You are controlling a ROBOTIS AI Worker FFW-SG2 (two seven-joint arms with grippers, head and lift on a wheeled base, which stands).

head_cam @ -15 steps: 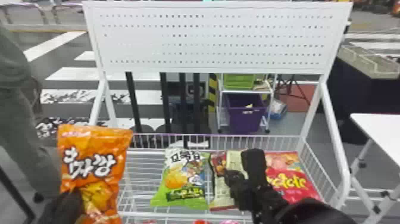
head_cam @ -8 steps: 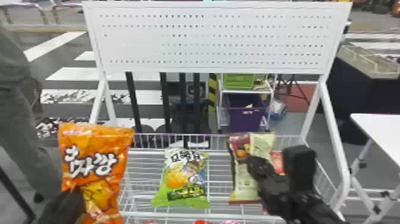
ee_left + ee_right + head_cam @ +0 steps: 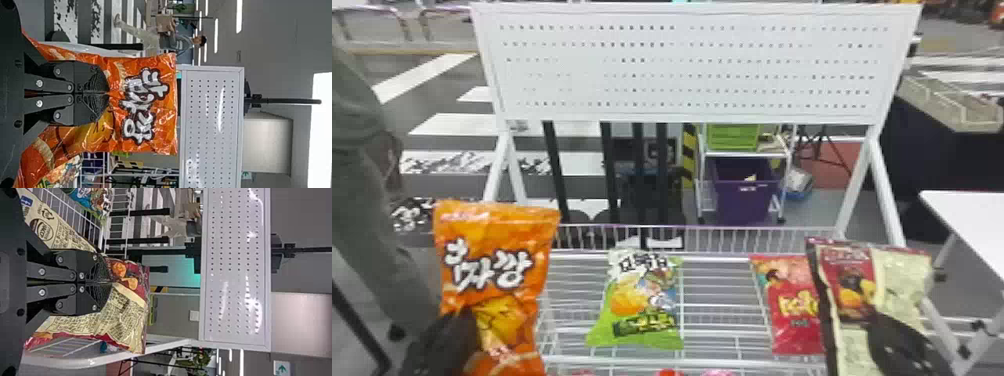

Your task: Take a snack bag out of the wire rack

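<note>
Orange, one snack bag (image 3: 497, 232) is clamped in the left claw (image 3: 442, 345) at eight o'clock; at four, a cream-and-maroon bag (image 3: 902, 275) is pinched by the right claw (image 3: 902, 345).

So the right gripper (image 3: 886, 336) has its two black fingers pinched together on a cream and dark red snack bag (image 3: 123, 317), and the bag fans out past the fingertips and to either side of them. Off to one side of the gripper there's some white wire rack (image 3: 102, 237) with another, multicoloured bag (image 3: 102, 199) by the wires, and on the opposite side a chunky white tube (image 3: 168, 346) runs past. Farther out ahead of the fingertips sits a big white pegboard (image 3: 235, 266), pretty shiny in spots.
</note>
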